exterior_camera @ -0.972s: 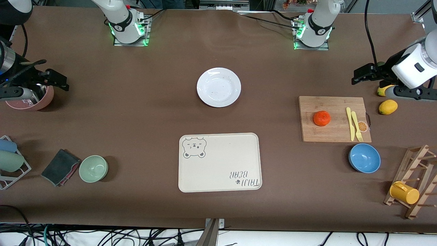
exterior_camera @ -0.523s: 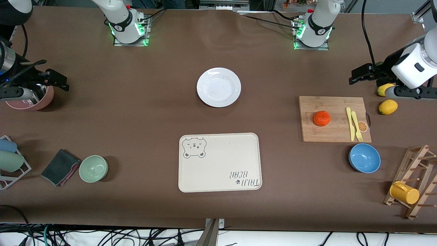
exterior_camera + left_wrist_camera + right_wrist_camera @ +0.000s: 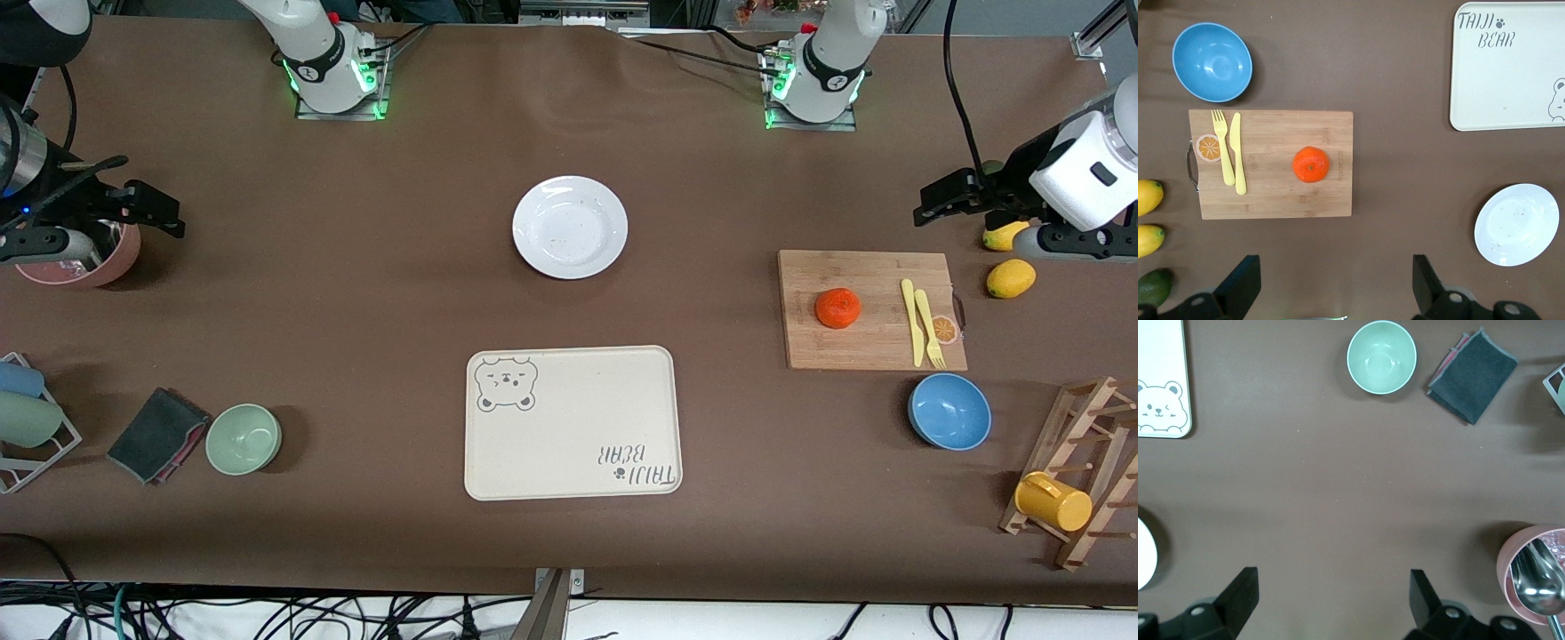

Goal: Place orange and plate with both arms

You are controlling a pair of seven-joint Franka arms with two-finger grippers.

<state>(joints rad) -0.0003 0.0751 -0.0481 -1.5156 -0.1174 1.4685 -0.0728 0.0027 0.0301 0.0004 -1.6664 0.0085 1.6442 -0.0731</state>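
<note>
A: Seeing both arms parked up high, one at each end of the table. We have the left gripper (image 3: 933, 203) in the air near the lemons (image 3: 1010, 278), fingers (image 3: 1238, 283) spread as wide as they go, nothing between them. In the left wrist view the orange (image 3: 1311, 164) sits in line with the gap between the fingers, well ahead of the tips, on the cutting board (image 3: 1278, 193).

B: Confirming from the front view. We see the orange (image 3: 837, 308) resting on the board (image 3: 871, 347) with the yellow knife (image 3: 908, 322) and fork (image 3: 929, 327) lying beside it, apart from it. Right side?

A: Right gripper (image 3: 156, 213) hangs over the pink cup (image 3: 84, 267) at the right arm's end, fingers (image 3: 1238, 593) fully apart and holding nothing. We only catch an edge of the plate (image 3: 1143, 553) in the right wrist view, off to one side of the fingers, well apart from them.

B: We have the plate (image 3: 570, 227) on bare tabletop midway between the two arm bases, well apart from both grippers. The bear tray (image 3: 571, 422) lies nearer to the front camera than the plate, not touching it.

A: Agreed. Ahead of the right fingers we also see the green bowl (image 3: 1381, 357) and the folded grey cloth (image 3: 1471, 375) just beside it. Ahead of the left fingers, past the board, the blue bowl (image 3: 1211, 61).

B: The cup holds a metal spoon (image 3: 1537, 583), just beside one right fingertip in the wrist view.
</note>
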